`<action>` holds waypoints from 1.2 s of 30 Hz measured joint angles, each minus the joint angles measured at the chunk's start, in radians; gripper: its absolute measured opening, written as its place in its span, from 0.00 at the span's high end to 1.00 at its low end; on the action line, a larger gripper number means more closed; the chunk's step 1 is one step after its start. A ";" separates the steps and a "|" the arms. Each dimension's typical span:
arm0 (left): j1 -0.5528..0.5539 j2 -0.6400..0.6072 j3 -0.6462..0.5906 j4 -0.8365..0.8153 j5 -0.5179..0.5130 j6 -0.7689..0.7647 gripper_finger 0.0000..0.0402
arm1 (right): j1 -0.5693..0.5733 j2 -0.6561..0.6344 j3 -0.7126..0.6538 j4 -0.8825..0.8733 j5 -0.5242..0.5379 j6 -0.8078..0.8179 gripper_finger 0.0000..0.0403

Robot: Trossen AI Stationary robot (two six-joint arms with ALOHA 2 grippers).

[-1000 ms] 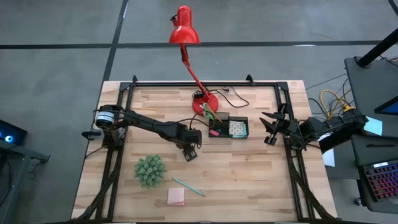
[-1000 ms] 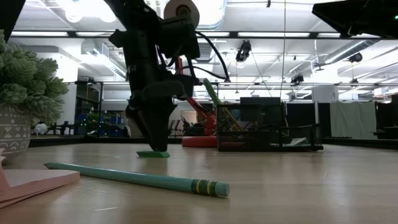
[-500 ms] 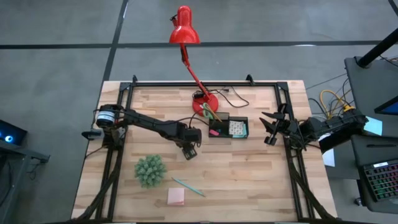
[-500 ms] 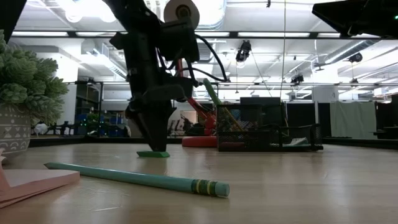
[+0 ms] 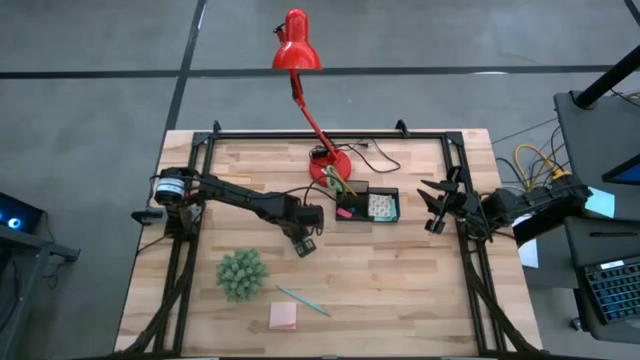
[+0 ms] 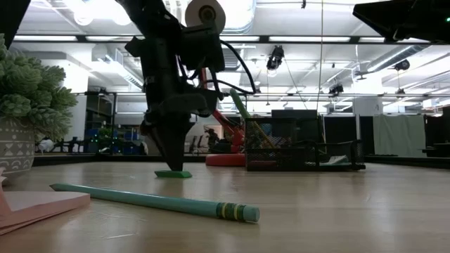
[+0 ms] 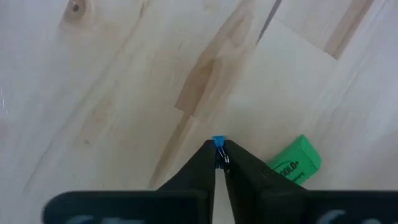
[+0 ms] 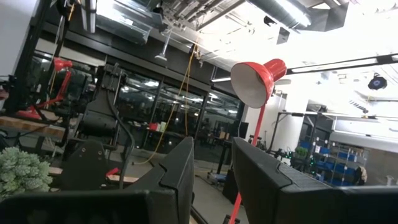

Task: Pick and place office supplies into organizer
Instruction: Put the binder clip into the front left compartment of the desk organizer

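Green eraser [image 7: 293, 163] beside left gripper [image 7: 219, 163]

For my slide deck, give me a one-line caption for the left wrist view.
Left tool shut on a tiny blue piece above the wooden table, beside a green eraser.

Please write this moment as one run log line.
left gripper: jaws shut on tiny blue clip, beside green eraser | right gripper: jaws open, waiting at table's right edge | black compartment organizer: near lamp base
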 joint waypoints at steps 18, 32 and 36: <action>0.012 -0.002 0.005 -0.039 0.014 0.002 0.99 | 0.000 0.000 0.000 0.001 0.000 0.000 0.75; 0.021 -0.009 0.051 -0.034 0.025 0.083 0.99 | 0.000 0.000 0.000 0.002 0.000 0.000 0.75; 0.024 -0.009 0.081 -0.024 0.024 0.138 0.99 | 0.000 0.000 0.000 0.002 0.000 0.000 0.75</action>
